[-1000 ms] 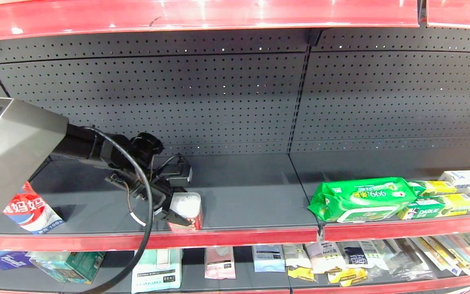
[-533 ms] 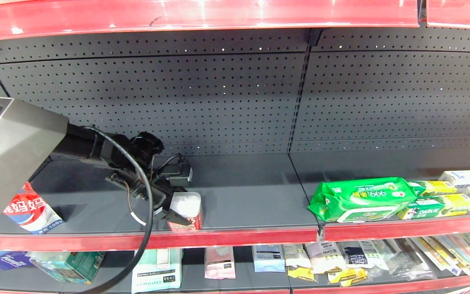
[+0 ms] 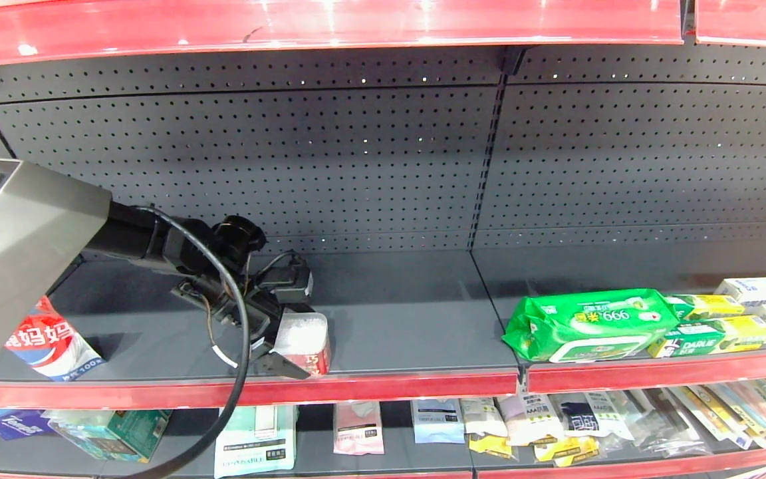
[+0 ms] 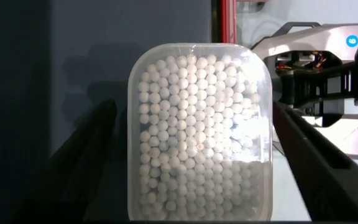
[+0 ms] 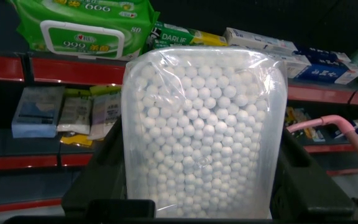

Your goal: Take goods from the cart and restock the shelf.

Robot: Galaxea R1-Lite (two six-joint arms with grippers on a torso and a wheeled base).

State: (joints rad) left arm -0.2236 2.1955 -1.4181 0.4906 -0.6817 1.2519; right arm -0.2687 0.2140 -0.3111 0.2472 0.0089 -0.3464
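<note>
My left end effector point(image 3: 296, 340) is out over the grey metal shelf point(image 3: 396, 319). Its fingers stand spread on either side of a clear plastic box of white cotton swabs with a red label point(image 3: 306, 339). In the left wrist view a sliver of shelf shows between the box and the left dark finger, and pale floor by the right one, so I read the fingers as apart and not pressing on it. The box sits on the shelf close to the red front strip point(image 3: 389, 384), in the left bay.

My right end effector point(image 5: 201, 168) is clamped on a second clear box of white swabs point(image 5: 204, 124), a black finger tight against each side, held up off any surface.

At the shelf's left end I see a red, white and blue bag point(image 3: 50, 349). In the right bay a green pack of wet wipes point(image 3: 586, 322) lies flat, with green and yellow toothpaste cartons point(image 3: 715, 332) just beside it. A pink tube point(image 5: 340, 134) curves in behind the held box.
</note>
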